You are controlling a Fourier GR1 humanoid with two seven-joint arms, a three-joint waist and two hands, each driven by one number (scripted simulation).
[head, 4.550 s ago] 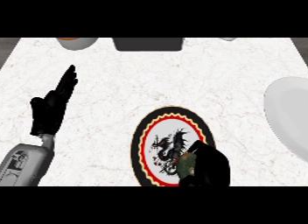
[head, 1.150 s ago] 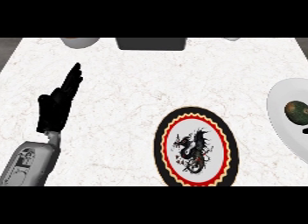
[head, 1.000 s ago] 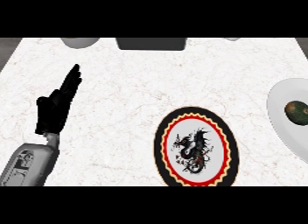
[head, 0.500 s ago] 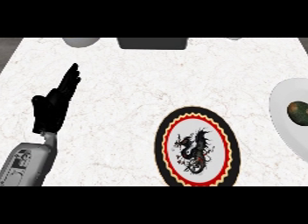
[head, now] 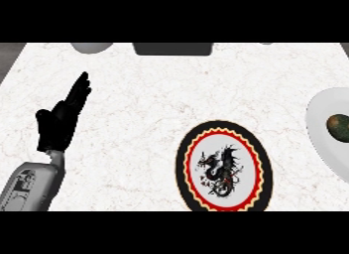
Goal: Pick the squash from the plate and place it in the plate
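Left robot hand (head: 60,121) open, fingers straight, well left of dragon plate (head: 183,163). Squash (head: 343,127) on white plate (head: 327,149), right of dragon plate, far from hand.

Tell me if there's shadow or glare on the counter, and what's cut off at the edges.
Head view: even light, no clear shadow under the left hand or the squash, no glare on the counter; the white plate is cut by the right edge; the dragon plate looks taller than wide.

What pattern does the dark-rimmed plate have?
The plate shows a black dragon on white, ringed red, yellow and black; head view.
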